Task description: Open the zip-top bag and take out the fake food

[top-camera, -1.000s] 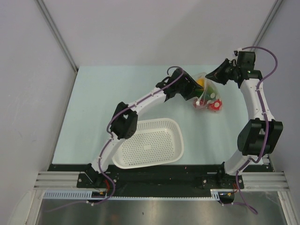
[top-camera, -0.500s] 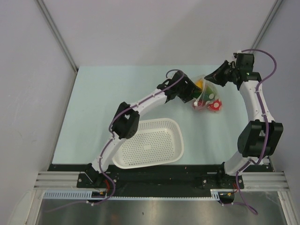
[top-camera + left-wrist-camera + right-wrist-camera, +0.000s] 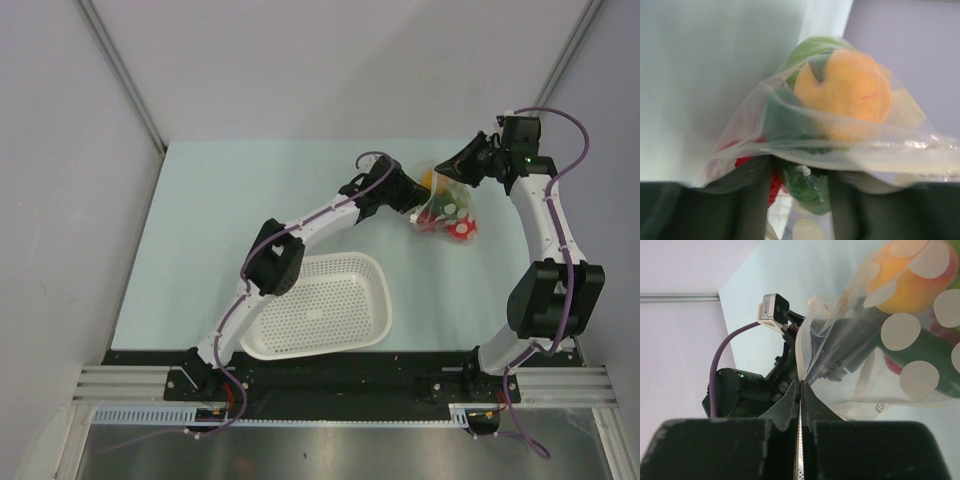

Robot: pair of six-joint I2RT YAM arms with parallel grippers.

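Observation:
The zip-top bag [image 3: 441, 210] hangs between my two grippers at the far right of the table, with fake food inside. An orange fruit [image 3: 428, 180] sits near its mouth and a red piece [image 3: 462, 228] at its low end. My right gripper [image 3: 449, 172] is shut on the white zip strip [image 3: 801, 347] at the bag's mouth [image 3: 850, 385]. My left gripper [image 3: 416, 199] holds the bag's other side. Its fingers [image 3: 752, 200] stand slightly apart, with film and a green piece [image 3: 807, 187] between them. The orange fruit [image 3: 850, 90] and a dark green cucumber [image 3: 925, 355] show through the film.
A white perforated basket [image 3: 385, 292] lies on the table in front of the left arm's elbow. Grey walls close in the table at the back and on both sides. The bag is near the back right corner.
My left gripper has moved a little lower and to the right with the bag's side. The right gripper has shifted slightly left. The bag still hangs between them.

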